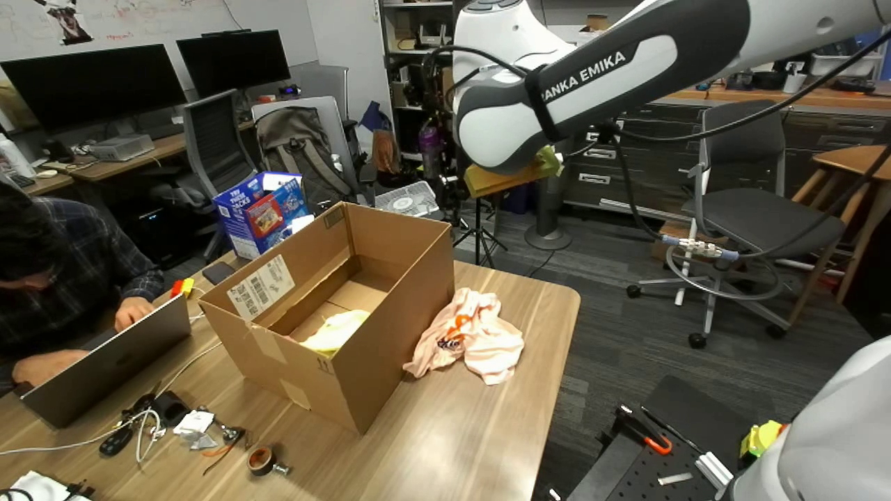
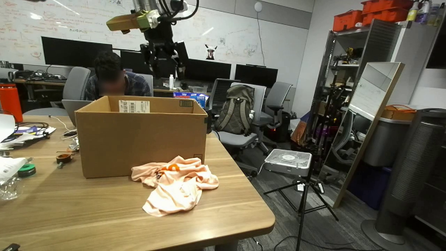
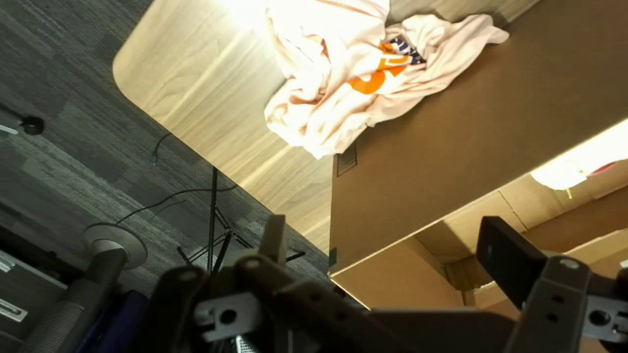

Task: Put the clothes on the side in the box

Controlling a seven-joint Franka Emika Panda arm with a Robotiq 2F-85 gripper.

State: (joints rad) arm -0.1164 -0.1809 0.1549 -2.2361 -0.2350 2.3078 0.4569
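Note:
Beside the cardboard box (image 1: pixel 400 334) a cream-peach garment with an orange print (image 1: pixel 487 341) lies crumpled on the table, against or very near the box's long side. Inside the box rests a pale yellow garment (image 1: pixel 337 330); in the wrist view this fabric (image 3: pixel 559 175) looks almost white, with a small pink edge (image 3: pixel 602 168) showing by it. My gripper (image 2: pixel 167 69) is raised well above table height in an exterior view. Its fingers stand wide apart in the wrist view, with nothing between them, over a corner of the box (image 3: pixel 422 142).
A person (image 2: pixel 115 78) sits at a laptop (image 1: pixel 115 365) behind the box. A blue carton (image 1: pixel 257 212) stands next to the box's far side. Cables, keys and a tape roll (image 1: pixel 261 459) lie at the table's front. A tripod (image 2: pixel 303 198) stands beyond the table edge.

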